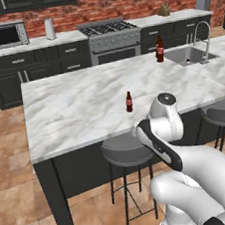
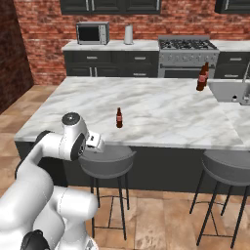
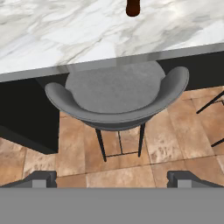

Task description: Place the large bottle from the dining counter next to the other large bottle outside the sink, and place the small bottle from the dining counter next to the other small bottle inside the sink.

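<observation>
The small bottle point(image 1: 129, 102) stands alone mid-surface on the dining counter point(image 1: 74, 114), untouched; the gripper point(image 3: 112, 178) hangs low over a grey stool point(image 3: 117, 94), jaws spread and empty. Reaching forward for that bottle looks next

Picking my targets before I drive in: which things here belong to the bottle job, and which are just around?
Job:
short brown bottle on marble dining counter
tall brown bottle beside grey steel sink

Just around:
grey stools
silver microwave
steel stove
white canister
</observation>
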